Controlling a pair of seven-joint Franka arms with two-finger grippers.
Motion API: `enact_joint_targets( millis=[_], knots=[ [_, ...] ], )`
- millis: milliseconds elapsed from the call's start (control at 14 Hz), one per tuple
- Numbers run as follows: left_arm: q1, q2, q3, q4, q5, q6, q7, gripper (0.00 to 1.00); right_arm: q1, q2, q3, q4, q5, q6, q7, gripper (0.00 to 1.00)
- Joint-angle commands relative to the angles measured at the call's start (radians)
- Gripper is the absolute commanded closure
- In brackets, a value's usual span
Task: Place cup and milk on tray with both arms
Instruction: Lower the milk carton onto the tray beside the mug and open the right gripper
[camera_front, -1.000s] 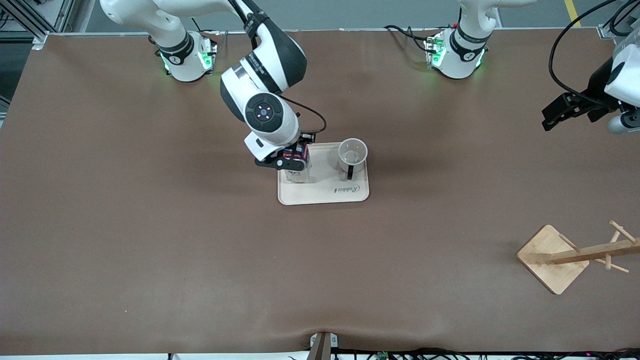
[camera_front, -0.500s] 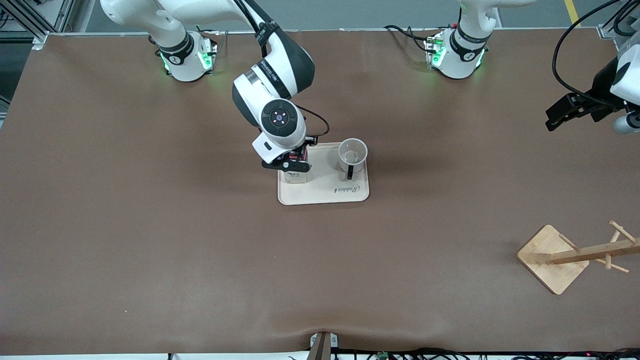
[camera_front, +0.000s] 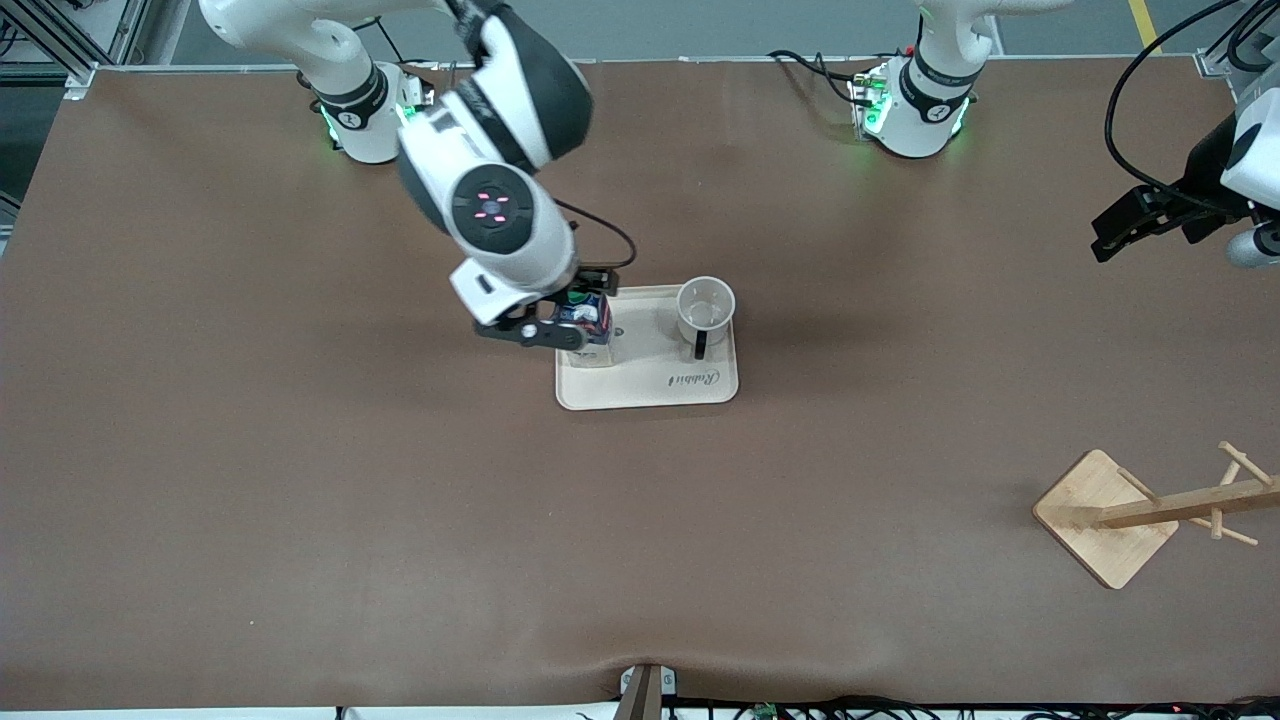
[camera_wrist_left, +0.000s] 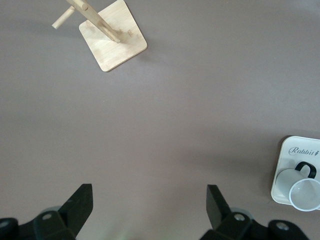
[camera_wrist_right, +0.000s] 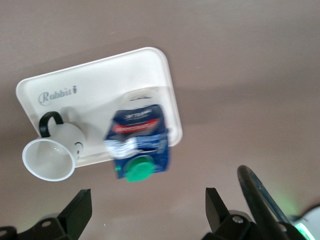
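The cream tray (camera_front: 650, 385) lies mid-table. The white cup (camera_front: 705, 310) stands on it, at the end toward the left arm, with its black handle facing the front camera. The blue milk carton (camera_front: 590, 318) with its green cap stands upright on the tray's other end. My right gripper (camera_front: 530, 332) is open and empty, raised over the tray's edge beside the carton. In the right wrist view the carton (camera_wrist_right: 140, 142), the cup (camera_wrist_right: 50, 157) and the tray (camera_wrist_right: 100, 82) lie below the open right gripper (camera_wrist_right: 145, 205). My left gripper (camera_front: 1125, 225) hangs open and empty over the left arm's end of the table, waiting.
A wooden stand with pegs on a square base (camera_front: 1105, 515) stands near the left arm's end, close to the front camera; it also shows in the left wrist view (camera_wrist_left: 112, 37). The left wrist view also shows the tray's corner (camera_wrist_left: 295, 150) with the cup (camera_wrist_left: 302, 192).
My right gripper has let go of the milk carton, opened, risen and shifted toward the right arm's end. The carton stays standing on the tray. The left arm has hardly moved.
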Motion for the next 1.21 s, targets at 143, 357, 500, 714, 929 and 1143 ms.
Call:
enact_joint_targets(
  millis=[143,357,500,714,929,1143],
  knots=[
    [0.005,-0.016,0.000,-0.007,-0.013,-0.009,0.042,0.00,-0.090,-0.046,-0.032,0.095,0.003,-0.148,0.121,0.00],
    [0.006,-0.007,0.006,0.019,-0.002,-0.009,0.090,0.00,-0.093,-0.085,-0.084,0.127,-0.054,-0.226,0.126,0.00],
    [0.006,-0.005,0.006,0.019,-0.002,-0.010,0.090,0.00,-0.099,-0.139,-0.133,0.124,-0.059,-0.245,0.117,0.00],
    [0.008,-0.004,0.007,0.027,-0.002,-0.013,0.090,0.00,-0.099,-0.210,-0.161,0.094,-0.150,-0.237,-0.001,0.00],
    [0.006,0.007,0.007,0.054,0.000,-0.044,0.088,0.00,-0.145,-0.348,-0.181,-0.094,-0.217,-0.173,-0.204,0.00],
    [0.008,0.007,0.007,0.056,0.001,-0.055,0.093,0.00,-0.273,-0.469,-0.184,-0.263,-0.217,-0.078,-0.415,0.00]
  ],
)
